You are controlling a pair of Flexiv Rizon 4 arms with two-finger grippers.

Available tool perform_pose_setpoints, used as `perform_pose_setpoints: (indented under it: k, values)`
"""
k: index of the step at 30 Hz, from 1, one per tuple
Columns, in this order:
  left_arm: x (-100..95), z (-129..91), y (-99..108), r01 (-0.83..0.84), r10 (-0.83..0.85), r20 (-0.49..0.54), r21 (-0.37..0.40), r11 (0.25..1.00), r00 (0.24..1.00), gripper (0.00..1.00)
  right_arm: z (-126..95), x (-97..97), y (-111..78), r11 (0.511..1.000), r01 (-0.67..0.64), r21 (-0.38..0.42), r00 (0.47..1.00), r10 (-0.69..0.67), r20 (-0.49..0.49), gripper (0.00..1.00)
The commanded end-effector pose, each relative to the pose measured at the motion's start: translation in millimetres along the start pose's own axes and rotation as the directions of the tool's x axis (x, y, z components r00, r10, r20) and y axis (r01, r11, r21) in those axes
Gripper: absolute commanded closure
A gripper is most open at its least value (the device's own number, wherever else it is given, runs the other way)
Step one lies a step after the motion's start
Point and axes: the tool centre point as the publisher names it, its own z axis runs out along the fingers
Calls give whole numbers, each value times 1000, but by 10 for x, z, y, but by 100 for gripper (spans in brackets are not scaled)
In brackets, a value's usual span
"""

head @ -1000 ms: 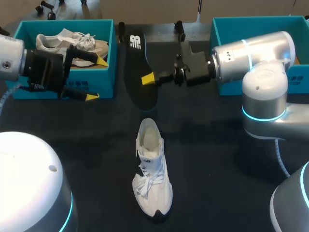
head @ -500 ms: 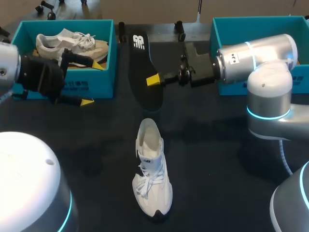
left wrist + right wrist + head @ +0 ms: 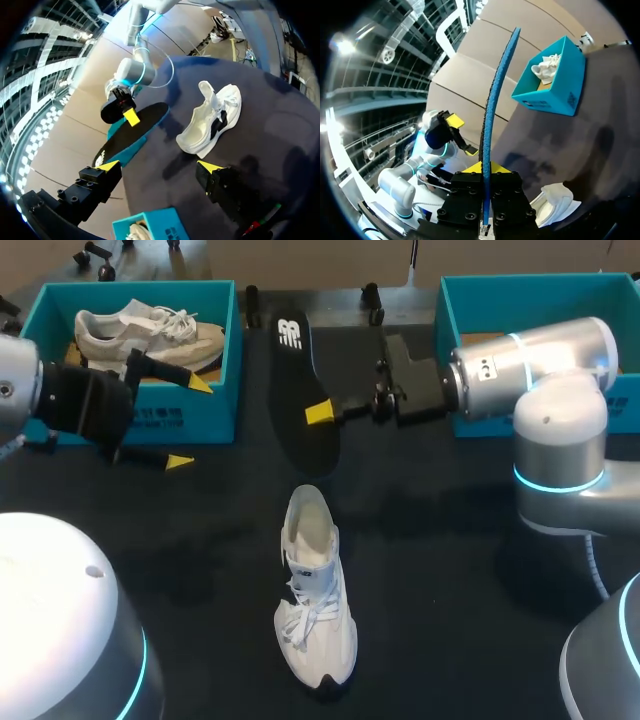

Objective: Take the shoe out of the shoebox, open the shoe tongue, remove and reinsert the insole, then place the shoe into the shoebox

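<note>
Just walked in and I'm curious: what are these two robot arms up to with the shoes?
The right gripper is shut on a long black insole, held up over the dark table. A white lace-up sneaker sits mid-table, untouched. The left gripper hovers open and empty beside the teal cardboard shoebox on the left, which holds another pale sneaker.

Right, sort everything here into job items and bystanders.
Job: white shoe; black insole, held by right claw; likely the teal shoebox at right.
Lying about: left teal box; second shoe inside it.
</note>
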Motion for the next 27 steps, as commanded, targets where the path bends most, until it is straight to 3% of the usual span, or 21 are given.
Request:
perform_pose_setpoints:
  k: [1,15,27]
  values:
    - [-4,-30,-13,37,-37,-33,-7,999,999,0,-52,41,-157,999,12,-41,1000,-11,10,100]
    - [103,23,66,257,-264,-124,-71,964,956,0,-113,-45,-246,987,147,-58,989,-146,28,100]
    - [289,120,153,448,-474,-233,-159,880,849,0,-128,-202,-276,978,194,-81,981,-193,17,100]
